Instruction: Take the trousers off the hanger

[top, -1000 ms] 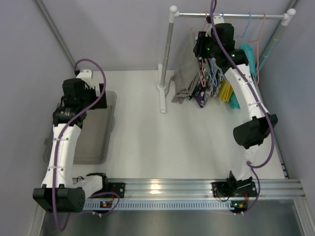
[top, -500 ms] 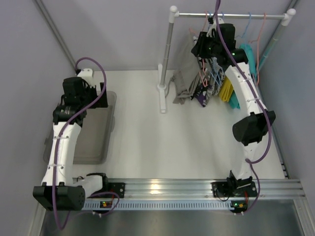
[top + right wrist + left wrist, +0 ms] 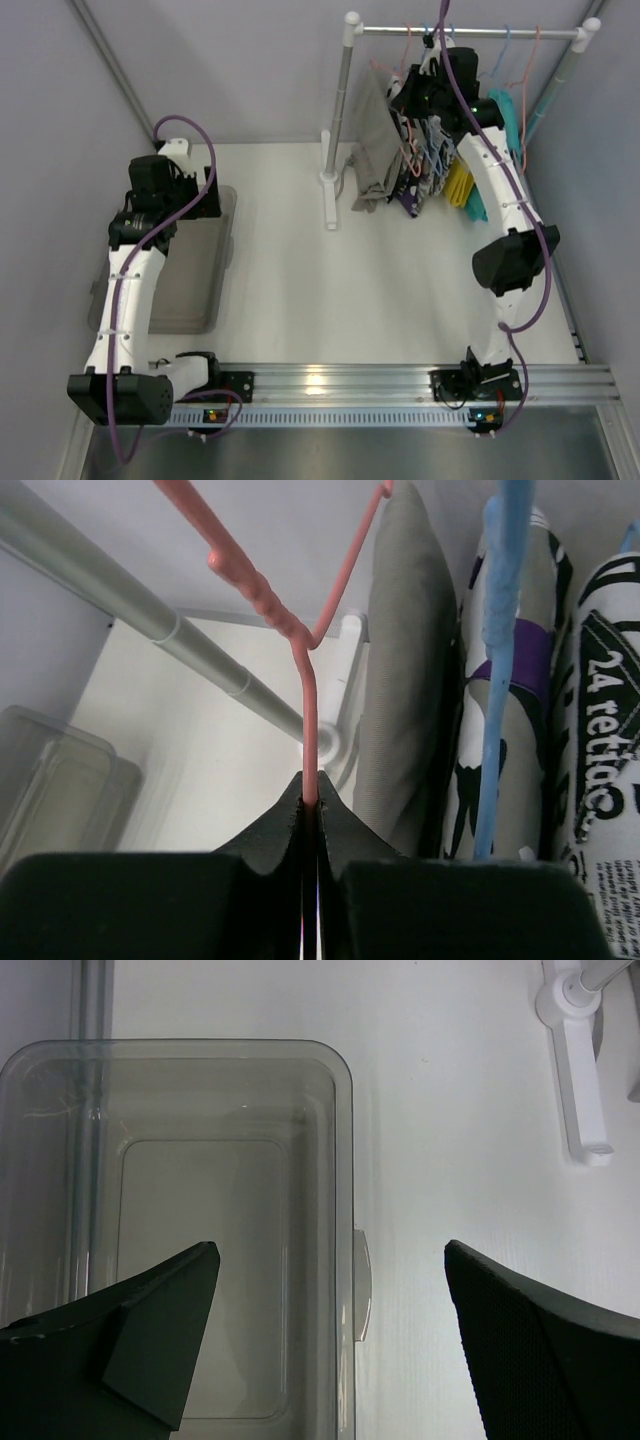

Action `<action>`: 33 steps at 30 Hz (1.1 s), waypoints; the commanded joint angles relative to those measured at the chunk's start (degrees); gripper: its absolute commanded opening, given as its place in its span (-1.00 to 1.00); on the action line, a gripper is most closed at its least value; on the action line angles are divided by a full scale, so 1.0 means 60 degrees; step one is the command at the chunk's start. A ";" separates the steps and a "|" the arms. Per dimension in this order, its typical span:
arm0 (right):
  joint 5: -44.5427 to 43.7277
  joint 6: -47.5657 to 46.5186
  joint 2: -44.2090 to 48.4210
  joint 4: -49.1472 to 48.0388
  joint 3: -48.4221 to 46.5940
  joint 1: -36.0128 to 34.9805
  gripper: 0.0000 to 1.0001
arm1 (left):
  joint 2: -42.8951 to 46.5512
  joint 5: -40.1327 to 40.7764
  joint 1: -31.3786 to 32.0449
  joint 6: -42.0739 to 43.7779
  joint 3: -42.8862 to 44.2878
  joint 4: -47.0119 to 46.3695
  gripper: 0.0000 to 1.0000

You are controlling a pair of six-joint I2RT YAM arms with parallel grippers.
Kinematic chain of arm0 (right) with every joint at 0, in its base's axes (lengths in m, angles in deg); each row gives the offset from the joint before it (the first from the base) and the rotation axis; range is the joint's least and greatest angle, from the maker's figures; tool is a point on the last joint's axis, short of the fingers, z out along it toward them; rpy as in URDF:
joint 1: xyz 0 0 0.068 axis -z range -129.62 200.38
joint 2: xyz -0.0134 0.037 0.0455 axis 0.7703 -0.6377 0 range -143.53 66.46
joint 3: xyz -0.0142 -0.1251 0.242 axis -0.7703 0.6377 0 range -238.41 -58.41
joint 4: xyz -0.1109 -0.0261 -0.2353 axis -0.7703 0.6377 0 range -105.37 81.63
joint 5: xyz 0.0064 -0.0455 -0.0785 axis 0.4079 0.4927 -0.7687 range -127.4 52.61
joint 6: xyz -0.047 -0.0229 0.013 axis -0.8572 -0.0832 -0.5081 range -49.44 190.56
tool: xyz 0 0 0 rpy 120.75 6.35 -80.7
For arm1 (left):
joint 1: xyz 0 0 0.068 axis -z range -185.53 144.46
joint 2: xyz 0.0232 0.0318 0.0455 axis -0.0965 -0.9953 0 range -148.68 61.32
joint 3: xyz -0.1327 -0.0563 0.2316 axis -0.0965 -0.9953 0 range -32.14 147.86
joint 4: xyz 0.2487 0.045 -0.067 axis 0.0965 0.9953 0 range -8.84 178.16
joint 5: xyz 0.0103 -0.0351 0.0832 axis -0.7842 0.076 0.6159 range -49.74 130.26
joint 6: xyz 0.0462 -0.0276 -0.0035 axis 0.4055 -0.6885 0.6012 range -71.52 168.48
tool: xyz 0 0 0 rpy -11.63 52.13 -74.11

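Standby at the left edge of the table: the left hand [image 3: 330, 1255] hangs over a clear plastic bin [image 3: 343, 1100] with its fingers spread wide and nothing between them. Toward the far right corner stands a clothes rack, its white post [image 3: 340, 120] rising from a foot on the table. Just right of that post the grey trousers [image 3: 372, 150] hang folded over a pink wire hanger [image 3: 305, 680], their lower end reaching down near the table. The right hand [image 3: 310, 805] is up at the rail [image 3: 480, 32] with its fingers pressed together on one sloping arm of the hanger, just below the twist. Whether the hook rests on the rail or has come clear of it cannot be told from these views. To the right, crowding the trousers, are a black, white and purple printed garment [image 3: 520, 680] on a blue hanger [image 3: 497, 630], then yellow [image 3: 458, 185] and teal [image 3: 505, 120] pieces.

The step in hand appears to be freeing the hanger, trousers and all, from the crowded rail. The next move likely calls for a firm pinch on the slim wire, a lift and a pull away from the neighbouring clothes without snagging them. The idle left hand would then need to take hold of the cloth and slide it off the bar.
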 commanded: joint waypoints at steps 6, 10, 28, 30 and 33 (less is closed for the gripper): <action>0.2339 0.2261 0.0893 -0.2238 0.0110 0.0856 -1.00 | 0.0017 -0.0417 0.0031 -0.0098 0.0273 -0.0146 0.98; 0.2487 0.2630 0.1318 -0.2970 0.0241 0.0959 -1.00 | 0.0046 -0.0505 0.0031 -0.0039 0.0244 -0.0262 0.98; 0.2428 0.2718 0.2987 -0.3280 0.1103 0.1150 -1.00 | 0.0192 -0.2086 0.0031 0.0604 -0.0063 -0.1636 0.98; 0.2487 0.2718 0.3396 -0.3265 0.1412 0.1179 -1.00 | 0.0512 -0.2701 0.0031 0.0824 -0.0516 -0.2252 0.98; 0.2516 0.2703 0.4084 -0.3308 0.2173 0.1179 -1.00 | 0.0865 -0.3010 0.0512 0.1088 -0.1132 -0.3425 0.98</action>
